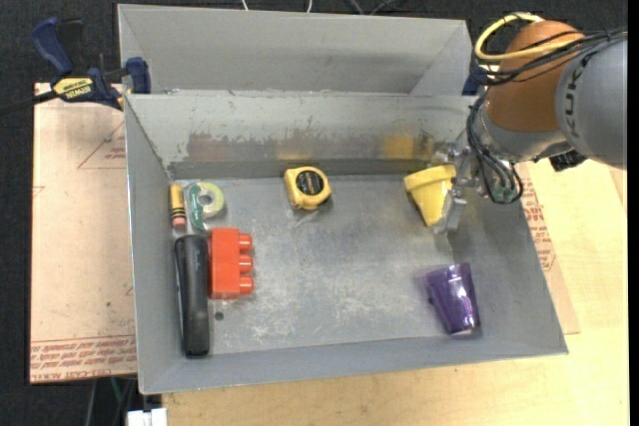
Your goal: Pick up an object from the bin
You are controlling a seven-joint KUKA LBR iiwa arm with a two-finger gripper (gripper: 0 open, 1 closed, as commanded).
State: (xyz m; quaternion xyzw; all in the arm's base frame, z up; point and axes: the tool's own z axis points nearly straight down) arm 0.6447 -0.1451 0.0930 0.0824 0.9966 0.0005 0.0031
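Fingers (449, 210) rest against the right side of a yellow wedge-shaped piece (427, 192) at the back right of the bin (300, 314) — whether clenched on it or released, I cannot tell. A good pick, I judge, needs the piece squarely between them before lifting — straight up, clear of the purple object (454, 299) in front.

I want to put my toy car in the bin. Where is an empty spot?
The biggest bare patch is the middle of the bin floor, between the red block, the yellow tape measure and the purple thing. The left side is crowded: tape roll, black handle and block lie close together. The gripper is by a yellow piece.
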